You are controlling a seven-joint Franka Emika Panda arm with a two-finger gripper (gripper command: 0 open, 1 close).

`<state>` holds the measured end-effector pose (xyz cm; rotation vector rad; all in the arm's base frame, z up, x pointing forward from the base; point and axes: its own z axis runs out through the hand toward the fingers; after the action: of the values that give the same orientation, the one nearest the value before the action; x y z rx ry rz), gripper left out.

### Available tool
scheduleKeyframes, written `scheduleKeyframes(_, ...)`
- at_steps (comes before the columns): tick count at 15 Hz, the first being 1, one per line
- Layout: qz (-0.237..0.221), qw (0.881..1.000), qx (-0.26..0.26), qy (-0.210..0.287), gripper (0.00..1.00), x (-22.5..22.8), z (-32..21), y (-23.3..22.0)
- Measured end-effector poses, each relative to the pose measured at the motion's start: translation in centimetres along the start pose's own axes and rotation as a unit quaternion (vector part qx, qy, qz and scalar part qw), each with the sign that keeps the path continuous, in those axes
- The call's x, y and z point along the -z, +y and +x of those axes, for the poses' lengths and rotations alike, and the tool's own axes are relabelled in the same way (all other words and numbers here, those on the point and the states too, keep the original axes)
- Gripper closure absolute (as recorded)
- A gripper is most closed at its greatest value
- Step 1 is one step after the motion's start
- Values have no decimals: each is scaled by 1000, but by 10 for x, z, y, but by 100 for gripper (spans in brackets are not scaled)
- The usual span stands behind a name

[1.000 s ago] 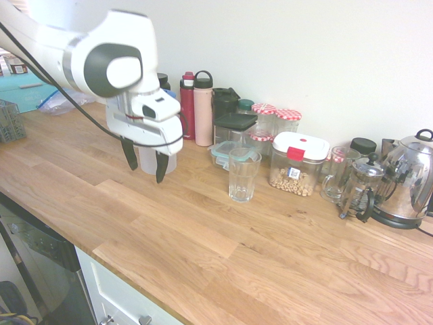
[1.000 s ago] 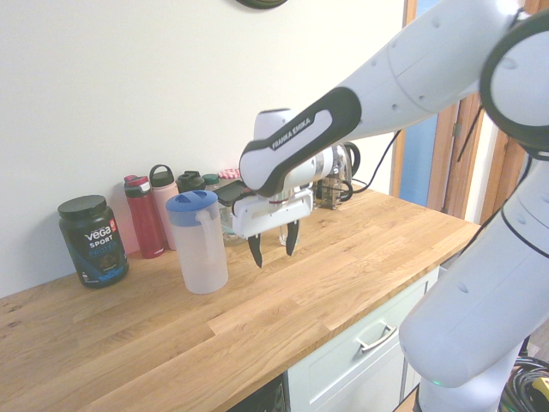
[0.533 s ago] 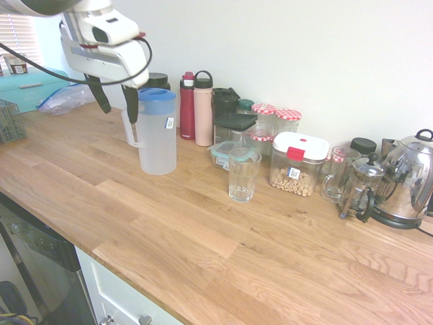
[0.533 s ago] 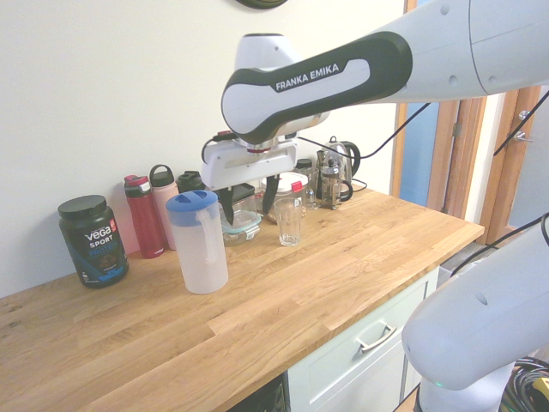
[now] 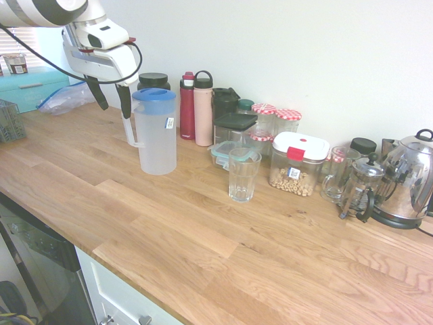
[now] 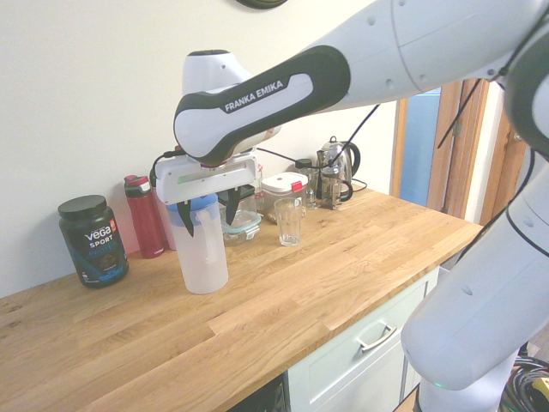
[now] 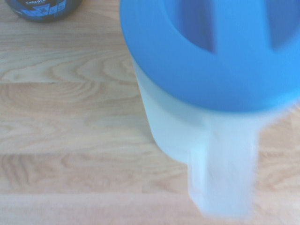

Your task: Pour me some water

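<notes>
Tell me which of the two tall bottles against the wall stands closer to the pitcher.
The dark red bottle; the pink bottle stands beyond it, farther from the pitcher.

On your counter (image 5: 203, 230) the jug (image 5: 155, 132) stands apart from the glass (image 5: 243, 175), which sits to its right in the first exterior view. Behind them, along the wall, you have a tub (image 6: 93, 240), two bottles (image 5: 195, 108), jars (image 5: 277, 122), a food box (image 5: 298, 164), a mug (image 5: 336, 175), a press (image 5: 362, 186) and a kettle (image 5: 409, 179) at the far right. The gripper (image 5: 110, 101) hangs over the jug's handle side.
</notes>
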<state>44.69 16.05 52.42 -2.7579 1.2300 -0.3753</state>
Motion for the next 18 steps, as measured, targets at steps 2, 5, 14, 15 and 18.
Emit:
scheduleKeyframes(2,-12,1000,-1,-3,0,-15,9,-8)
scheduleKeyframes(5,-23,1000,-3,-3,100,-29,24,-15)
scheduleKeyframes(14,-24,1000,-7,-16,100,-56,39,-25)
scheduleKeyframes(15,-25,1000,-6,-17,100,-58,39,-27)
scheduleKeyframes(18,-28,999,-3,-18,100,-62,38,-29)
